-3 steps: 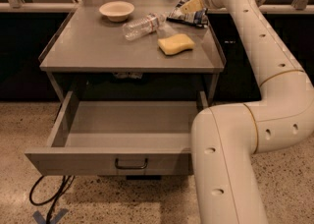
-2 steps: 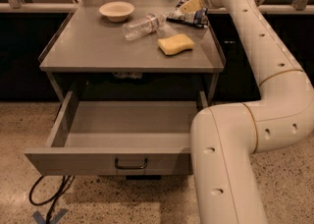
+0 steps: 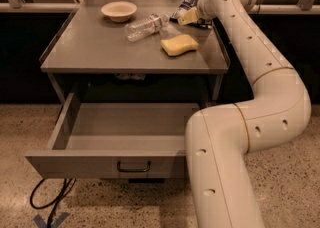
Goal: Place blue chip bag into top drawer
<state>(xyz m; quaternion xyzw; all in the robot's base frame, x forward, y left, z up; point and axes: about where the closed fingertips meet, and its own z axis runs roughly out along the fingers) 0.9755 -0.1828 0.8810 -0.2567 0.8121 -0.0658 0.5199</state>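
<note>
Here, a grey metal counter (image 3: 100, 47) is seen from above and in front, with the top drawer (image 3: 107, 164) pulled wide open beneath it and nothing visible inside. A small dark wire handle (image 3: 133, 166) sits at the centre of its flat front. A thick white arm (image 3: 260, 97) rises from the lower right and curves back over the counter's far right corner. Its hand (image 3: 191, 16) sits there, low against the blue chip bag (image 3: 182, 7); whether it is spread or pinching the bag cannot be told.

The bag lies at that far right corner, partly hidden by the hand. Nearer the viewer lie a yellow sponge (image 3: 179, 45) and a clear bottle (image 3: 146, 24) on its side; a pale bowl (image 3: 118, 10) stands at the rear left.

The bag looks like crinkled foil, so it is probably very light, soft and slick, and likely to crumple or slip. A pinch on a raised edge or seam would suit it better than pressing on its flat face. It seems to lie flat, its long axis slanting from the rear edge towards the front left, though this is hard to make out.
</note>
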